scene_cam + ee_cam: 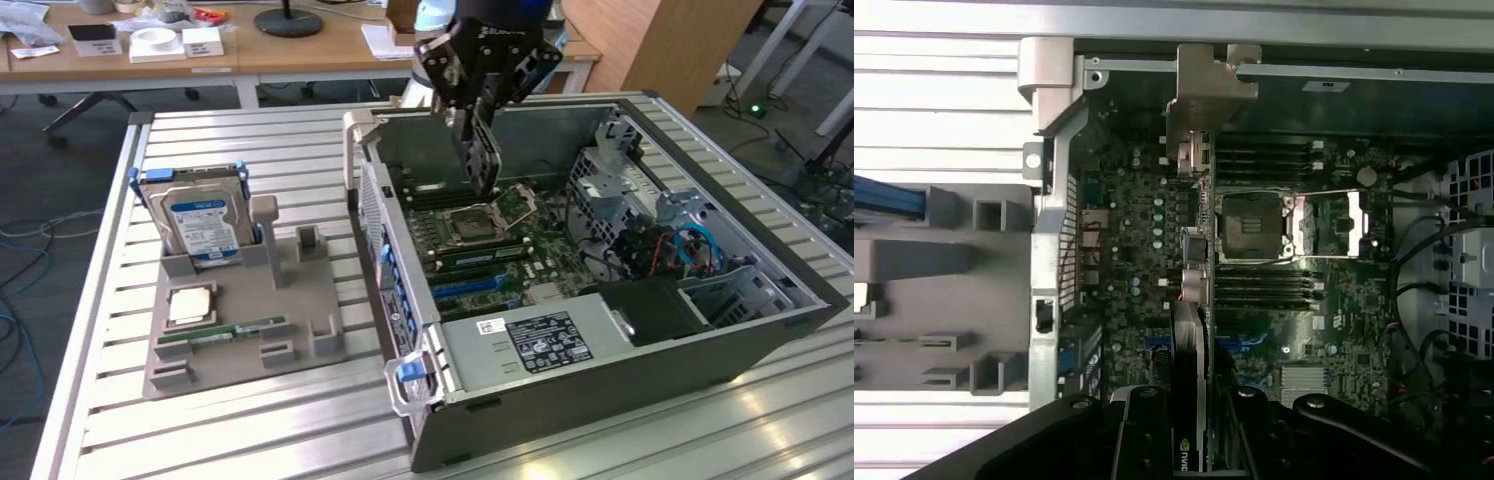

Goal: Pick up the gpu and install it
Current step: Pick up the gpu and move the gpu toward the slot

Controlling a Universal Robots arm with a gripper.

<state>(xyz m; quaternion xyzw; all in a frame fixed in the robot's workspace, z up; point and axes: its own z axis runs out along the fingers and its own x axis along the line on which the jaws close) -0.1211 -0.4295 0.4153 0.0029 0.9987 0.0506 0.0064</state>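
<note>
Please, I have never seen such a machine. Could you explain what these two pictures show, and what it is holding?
It is one robot arm with a gripper at its end. One picture comes from a camera off the arm; the other from a camera on its wrist. On the table lies an open computer case. Beside it a grey holder carries a hard drive, a chip and a memory stick. The gripper is shut on the gpu, held on edge above the motherboard.

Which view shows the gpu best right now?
The exterior view: the gpu hangs upright from the gripper over the motherboard. The wrist view shows it edge-on, a thin strip ending in its pale bracket.
</note>
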